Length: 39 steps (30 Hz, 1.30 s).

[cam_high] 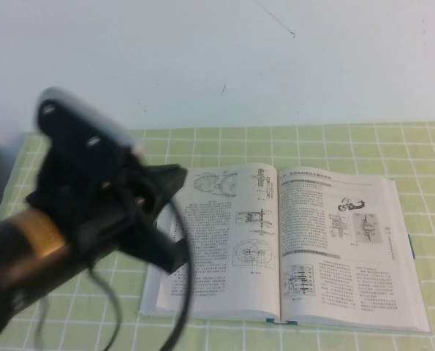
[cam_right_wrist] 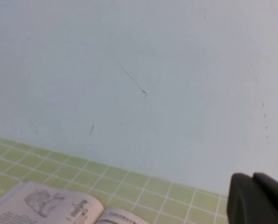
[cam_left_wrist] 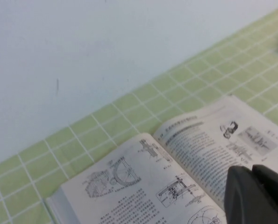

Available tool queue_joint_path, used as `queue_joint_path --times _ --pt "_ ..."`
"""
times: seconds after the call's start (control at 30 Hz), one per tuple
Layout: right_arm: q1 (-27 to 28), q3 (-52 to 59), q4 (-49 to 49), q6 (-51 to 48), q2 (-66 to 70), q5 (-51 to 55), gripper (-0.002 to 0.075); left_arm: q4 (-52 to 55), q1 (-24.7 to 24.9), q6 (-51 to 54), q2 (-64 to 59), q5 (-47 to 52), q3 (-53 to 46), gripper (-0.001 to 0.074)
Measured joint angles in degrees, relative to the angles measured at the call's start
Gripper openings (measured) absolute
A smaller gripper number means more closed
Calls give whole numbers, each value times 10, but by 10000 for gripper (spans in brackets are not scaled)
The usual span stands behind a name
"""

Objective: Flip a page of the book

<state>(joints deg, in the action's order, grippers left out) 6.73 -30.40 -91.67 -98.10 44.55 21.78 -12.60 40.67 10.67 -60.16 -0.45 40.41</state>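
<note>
Green-checked desk (cam_high: pixel 334 135) carries the book (cam_high: pixel 334 241), lying open and flat, the page (cam_high: pixel 228 241) on its left half. Left gripper (cam_high: pixel 175 212) hovers over the book's left edge, jaws clenched, empty. Right gripper (cam_right_wrist: pixel 256 198) raised facing the wall (cam_right_wrist: pixel 139 70), jaws clenched.

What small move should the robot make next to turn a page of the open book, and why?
Probably lower the left gripper toward the left page. The book lies open and flat on the green checked table, no leaf lifted. The left gripper hovers over its left edge, while the right gripper, jaws shut, stays raised facing the wall.
</note>
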Motion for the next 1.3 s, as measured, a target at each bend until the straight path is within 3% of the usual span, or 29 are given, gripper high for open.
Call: queue_joint_path --times 0.27,0.47,0.63,0.77,1.3 --pt "0 56 -44 -52 -65 0 -2 -28 -7 1 359 -27 -193 -4" --pt "0 58 -55 -73 -69 16 -2 -52 -107 1 522 73 -244 -4" --pt "0 58 -55 -83 -69 19 -2 -59 -205 -9 553 150 -246 -4" --pt "0 58 -56 -85 -69 19 -2 -62 -248 -10 553 174 -246 -4" --pt "0 61 -60 -89 -69 -9 -2 -62 -259 -10 553 225 -246 -4"
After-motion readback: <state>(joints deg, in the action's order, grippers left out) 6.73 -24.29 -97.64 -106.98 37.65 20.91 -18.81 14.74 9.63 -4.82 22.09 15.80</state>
